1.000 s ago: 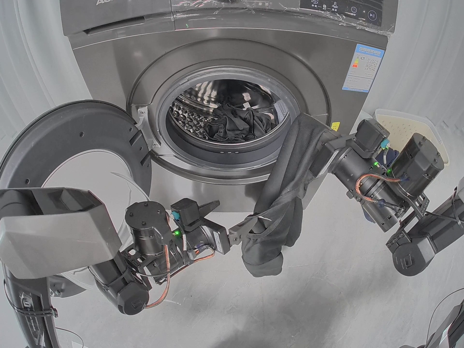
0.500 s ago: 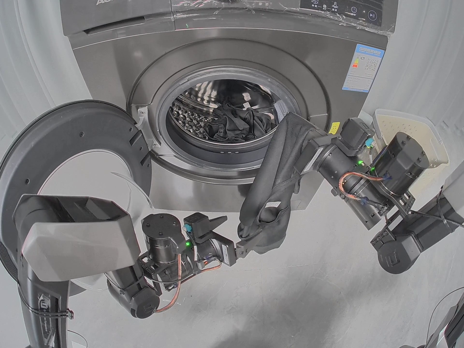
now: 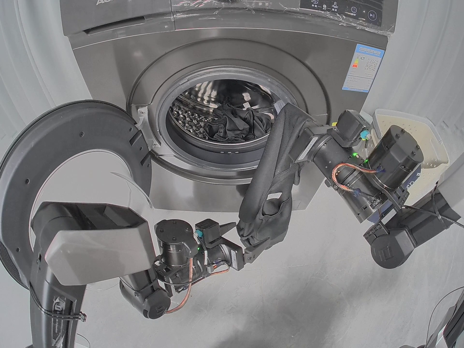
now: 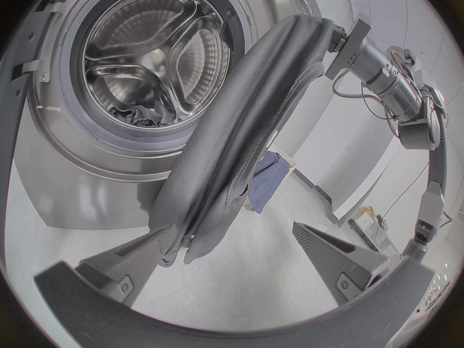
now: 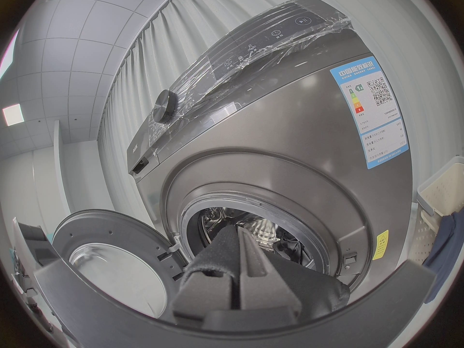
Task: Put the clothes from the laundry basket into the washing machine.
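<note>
A long black garment hangs in front of the washing machine. My right gripper is shut on its upper end, at the right rim of the drum opening; its closed fingers pinch the cloth. The garment's lower end rests bunched against one finger of my left gripper, which stands open low in front of the machine. More dark clothes lie inside the drum. The white laundry basket stands to the right of the machine, with a blue cloth hanging over its side.
The round machine door is swung wide open to the left, close above my left arm. Pale curtains hang behind the machine. Grey floor lies open in front.
My right gripper has kept the garment's top at the drum opening. My left gripper has moved right under the cloth, and the hanging lower end is now gathered up.
</note>
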Controlling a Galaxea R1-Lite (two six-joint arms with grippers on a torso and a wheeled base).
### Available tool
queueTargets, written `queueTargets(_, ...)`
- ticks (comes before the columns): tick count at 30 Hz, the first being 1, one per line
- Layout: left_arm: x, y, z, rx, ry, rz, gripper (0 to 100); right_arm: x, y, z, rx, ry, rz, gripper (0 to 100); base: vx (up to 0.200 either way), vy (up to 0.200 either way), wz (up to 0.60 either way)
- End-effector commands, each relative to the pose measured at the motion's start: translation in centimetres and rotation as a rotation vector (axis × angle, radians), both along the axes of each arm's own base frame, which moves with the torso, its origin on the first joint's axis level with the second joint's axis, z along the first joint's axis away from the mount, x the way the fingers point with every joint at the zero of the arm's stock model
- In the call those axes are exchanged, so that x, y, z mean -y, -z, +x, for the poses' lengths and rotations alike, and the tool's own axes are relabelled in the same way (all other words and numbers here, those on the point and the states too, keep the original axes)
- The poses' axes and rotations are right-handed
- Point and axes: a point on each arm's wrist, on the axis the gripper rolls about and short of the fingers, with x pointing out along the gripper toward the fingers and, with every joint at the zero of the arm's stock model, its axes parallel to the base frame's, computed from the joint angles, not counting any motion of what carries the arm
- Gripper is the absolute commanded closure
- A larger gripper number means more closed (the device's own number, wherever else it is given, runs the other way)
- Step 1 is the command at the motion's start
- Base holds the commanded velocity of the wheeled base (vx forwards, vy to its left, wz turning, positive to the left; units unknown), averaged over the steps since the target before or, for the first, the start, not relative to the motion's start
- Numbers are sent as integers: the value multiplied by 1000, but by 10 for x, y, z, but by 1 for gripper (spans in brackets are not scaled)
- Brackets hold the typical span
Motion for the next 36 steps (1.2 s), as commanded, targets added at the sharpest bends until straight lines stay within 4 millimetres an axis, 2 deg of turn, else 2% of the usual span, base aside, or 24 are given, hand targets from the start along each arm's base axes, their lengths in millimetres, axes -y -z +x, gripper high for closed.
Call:
queueTargets(1, 6, 15, 10, -5, -3, 3, 0, -2, -1, -2, 2, -9, 1, 100, 0, 0, 0)
queueTargets(8, 21, 31, 28, 19, -7, -16, 0, -2, -2, -3, 5, -9, 3, 100, 0, 0, 0)
queueTargets(13, 23, 46, 40, 24, -27, -13, 0, -3, -2, -3, 7, -10, 4, 100, 0, 0, 0)
queueTargets(20, 30, 53, 50, 45, -28, -26, 0, -4, -3, -4, 9, -16, 6, 100, 0, 0, 0)
queueTargets(21, 31, 53, 52, 51, -28, -29, 100, -4, -3, -4, 10, -16, 5, 100, 0, 0, 0)
queueTargets(31, 44, 59, 63, 91, -48, -51, 100, -4, -3, -5, 10, -16, 7, 100, 0, 0, 0)
queueTargets(36, 40, 46, 65, 117, -65, -70, 100, -2, -3, -4, 10, -11, 5, 100, 0, 0, 0)
